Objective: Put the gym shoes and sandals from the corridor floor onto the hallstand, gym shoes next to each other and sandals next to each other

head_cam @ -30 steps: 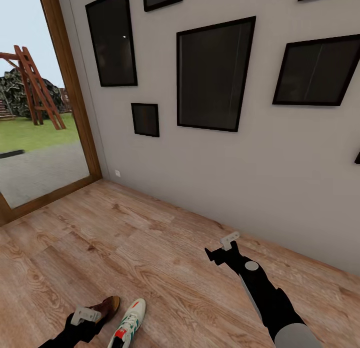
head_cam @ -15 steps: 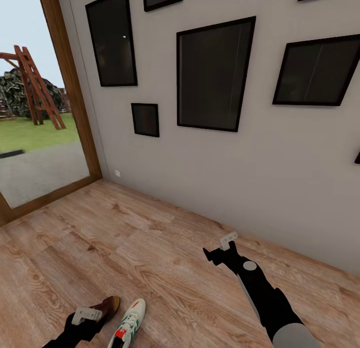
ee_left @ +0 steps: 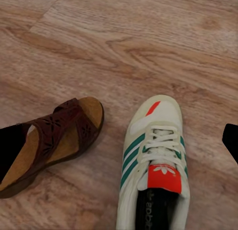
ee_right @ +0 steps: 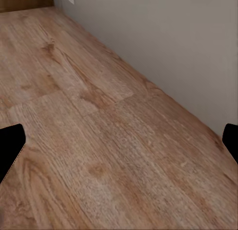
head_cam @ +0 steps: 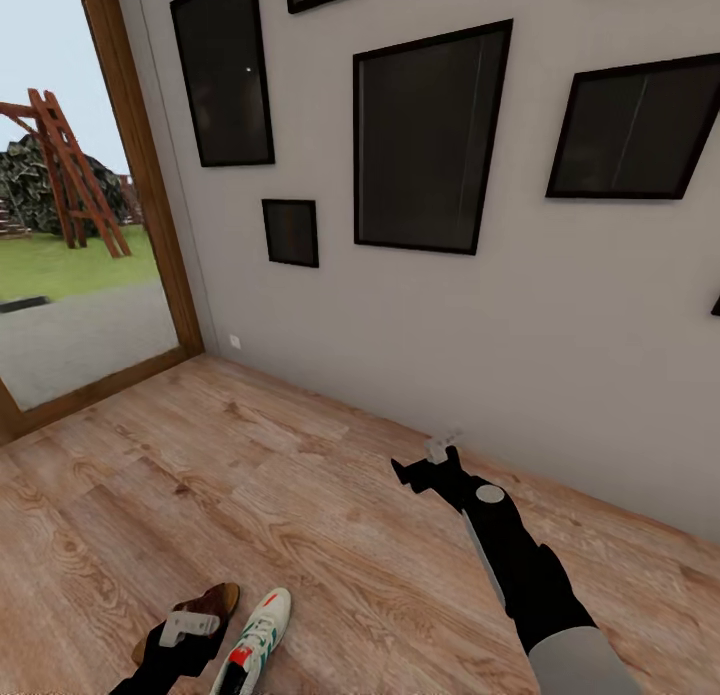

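One brown sandal (head_cam: 212, 603) and one cream-white gym shoe (head_cam: 256, 638) with green stripes lie side by side on the corridor floor (head_cam: 250, 475), at the head view's lower left. My left gripper (head_cam: 184, 631) hangs open just above the sandal's heel end. In the left wrist view the sandal (ee_left: 55, 139) and the gym shoe (ee_left: 157, 165) lie between the spread fingertips (ee_left: 8, 150). My right gripper (head_cam: 421, 459) is open and holds nothing, low over bare planks near the wall. The hallstand is out of view.
A grey wall (head_cam: 560, 355) with several dark picture frames (head_cam: 425, 140) runs along the far side. A glass door with a wooden frame (head_cam: 140, 175) stands at the left. The right wrist view looks over floor planks (ee_right: 99, 140) meeting the wall (ee_right: 173, 46).
The right arm has moved left and farther from me, towards the wall. The head view has shifted slightly. The left gripper stays over the sandal.
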You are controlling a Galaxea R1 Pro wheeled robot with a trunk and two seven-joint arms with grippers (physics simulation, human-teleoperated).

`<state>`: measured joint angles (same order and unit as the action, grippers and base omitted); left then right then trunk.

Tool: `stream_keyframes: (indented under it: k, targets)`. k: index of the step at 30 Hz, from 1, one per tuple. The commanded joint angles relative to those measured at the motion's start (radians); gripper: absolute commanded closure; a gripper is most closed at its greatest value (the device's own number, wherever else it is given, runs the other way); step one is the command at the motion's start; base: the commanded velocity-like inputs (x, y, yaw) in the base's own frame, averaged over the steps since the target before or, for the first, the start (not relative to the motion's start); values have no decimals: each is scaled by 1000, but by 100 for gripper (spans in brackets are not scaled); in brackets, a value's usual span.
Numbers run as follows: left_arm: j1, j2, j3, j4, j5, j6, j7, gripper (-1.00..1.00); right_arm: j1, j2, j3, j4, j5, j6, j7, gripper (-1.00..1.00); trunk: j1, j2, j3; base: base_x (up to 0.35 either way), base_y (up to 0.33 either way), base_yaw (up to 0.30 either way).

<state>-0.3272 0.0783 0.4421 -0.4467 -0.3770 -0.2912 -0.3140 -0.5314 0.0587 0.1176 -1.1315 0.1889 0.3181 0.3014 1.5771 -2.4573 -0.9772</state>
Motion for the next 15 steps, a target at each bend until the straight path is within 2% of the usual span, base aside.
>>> stream_keyframes:
  k: [1, 6, 12, 15]
  targets:
    - [-1, -1, 9, 0, -9, -5, -5, -100, -1, 1, -1, -5, 11, 6, 15, -100, 4, -8, -4, 0, 0, 0]
    - [-2, -9, 10, 0, -8, -5, -3, -100, -1, 0, -3, -15, 12, 13, 76, -100, 23, -43, -20, 0, 0, 0]
    - [-3, -15, 11, 0, -7, -6, -2, -100, -1, 0, -6, -17, 12, 17, 102, -100, 26, -44, -47, 0, 0, 0]
    - [-3, -14, 14, 0, -6, -7, -2, -100, -1, 0, -7, -17, 12, 18, 106, -100, 26, -44, -51, 0, 0, 0]
